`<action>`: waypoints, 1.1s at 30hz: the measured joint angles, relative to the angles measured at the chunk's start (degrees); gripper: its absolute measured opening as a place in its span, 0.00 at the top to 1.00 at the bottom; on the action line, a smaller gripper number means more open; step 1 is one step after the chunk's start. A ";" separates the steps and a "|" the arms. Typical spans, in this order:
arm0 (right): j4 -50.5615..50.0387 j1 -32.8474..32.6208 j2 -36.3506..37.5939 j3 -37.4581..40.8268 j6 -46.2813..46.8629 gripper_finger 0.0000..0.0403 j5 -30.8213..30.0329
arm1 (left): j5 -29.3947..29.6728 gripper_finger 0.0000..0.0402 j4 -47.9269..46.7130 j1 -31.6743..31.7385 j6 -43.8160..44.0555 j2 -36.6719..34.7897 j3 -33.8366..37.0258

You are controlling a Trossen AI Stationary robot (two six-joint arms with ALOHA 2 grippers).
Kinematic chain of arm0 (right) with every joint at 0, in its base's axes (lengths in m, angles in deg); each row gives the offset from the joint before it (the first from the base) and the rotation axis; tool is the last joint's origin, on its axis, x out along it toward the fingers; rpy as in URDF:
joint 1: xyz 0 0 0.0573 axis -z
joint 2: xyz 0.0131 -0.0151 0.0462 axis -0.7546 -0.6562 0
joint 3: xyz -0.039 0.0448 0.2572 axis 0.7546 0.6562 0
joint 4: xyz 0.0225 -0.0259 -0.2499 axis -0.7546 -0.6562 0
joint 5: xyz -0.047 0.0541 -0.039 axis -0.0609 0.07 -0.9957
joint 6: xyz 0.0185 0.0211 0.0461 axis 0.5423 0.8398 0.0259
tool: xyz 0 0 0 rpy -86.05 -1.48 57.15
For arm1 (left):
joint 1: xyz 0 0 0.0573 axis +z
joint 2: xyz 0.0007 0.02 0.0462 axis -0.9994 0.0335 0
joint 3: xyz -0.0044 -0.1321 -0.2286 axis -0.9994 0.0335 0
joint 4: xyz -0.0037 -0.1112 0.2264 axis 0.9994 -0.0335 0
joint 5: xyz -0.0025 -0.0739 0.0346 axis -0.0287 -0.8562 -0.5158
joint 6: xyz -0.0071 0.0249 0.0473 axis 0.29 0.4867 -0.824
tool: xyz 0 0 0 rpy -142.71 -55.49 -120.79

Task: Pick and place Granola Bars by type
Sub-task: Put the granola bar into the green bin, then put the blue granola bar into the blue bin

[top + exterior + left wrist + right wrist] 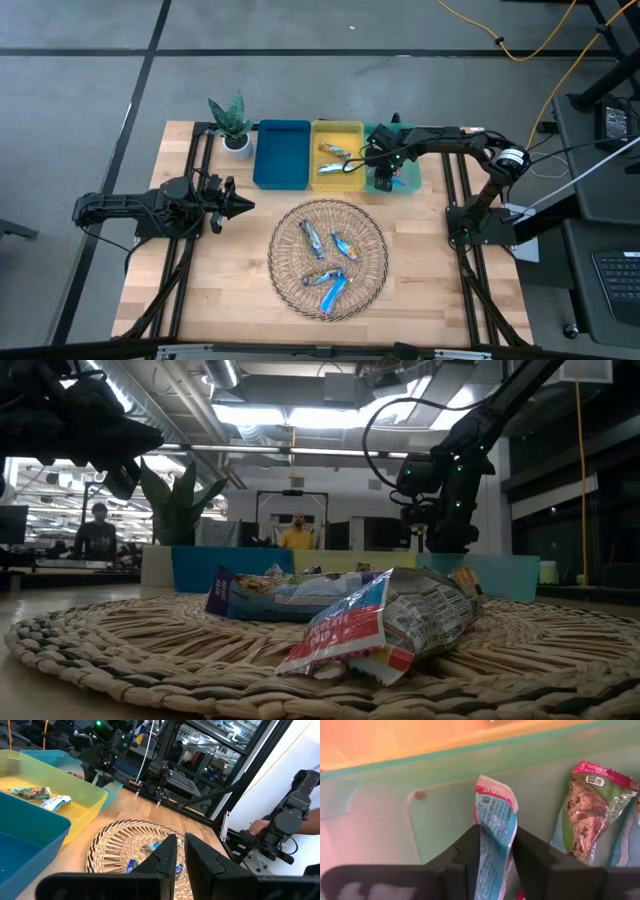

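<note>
The right hand [495, 857], inside the green tray [408, 178], holds a blue-wrapped bar [495, 827]; letting go comes next.

The left hand [240, 206], nearly closed and empty, waits over the tabletop [230, 280].

We see glossy, crinkled foil-like wrappers on the granola bars [325, 258], which lie on a round mat [283, 272] of coarse woven straw. The blue tray [281, 154], yellow tray [338, 135] and green tray [380, 825] look like smooth, slightly translucent plastic. The surface [238, 285] is pale, matt wood. The right hand [495, 855] has matt black fingers.
</note>
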 joint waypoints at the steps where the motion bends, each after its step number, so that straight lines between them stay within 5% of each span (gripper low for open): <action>1: -0.29 0.00 0.00 -0.08 0.11 0.70 0.00 | -0.01 0.92 0.01 -0.01 0.00 -0.01 -0.01; 24: -16.92 0.01 0.17 -16.13 1.53 0.64 -0.20 | 0.00 0.92 0.01 -0.01 0.00 0.00 0.00; 33: -16.66 -0.28 7.84 -19.21 7.70 0.64 -0.07 | -0.01 0.92 0.02 0.00 0.00 -0.01 0.00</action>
